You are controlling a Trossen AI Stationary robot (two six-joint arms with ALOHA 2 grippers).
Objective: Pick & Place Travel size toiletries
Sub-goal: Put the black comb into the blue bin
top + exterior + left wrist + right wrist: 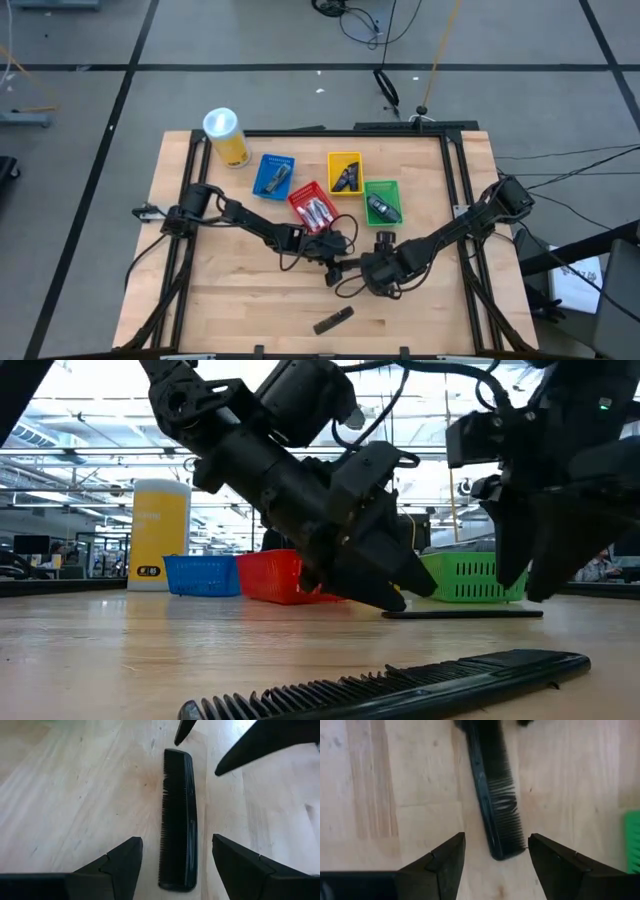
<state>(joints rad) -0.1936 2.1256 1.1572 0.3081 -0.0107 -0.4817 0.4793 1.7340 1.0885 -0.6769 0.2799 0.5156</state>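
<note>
On the wooden table (220, 300), going left to right in the high view, stand a tall yellow canister with a white lid (226, 136), then a blue (272, 176), red (315, 207), yellow (346, 173) and green plastic basket (382, 201), each holding small toiletries. Both arms meet in the middle. The left gripper (172, 865) hovers with jaws wide apart, straddling a flat black plastic comb (178, 820) without touching it. The right gripper (496, 857), jaws parted and empty, hangs over the same comb's far end. The high and low views show a second black comb (400, 685) lying near the table's front edge.
</note>
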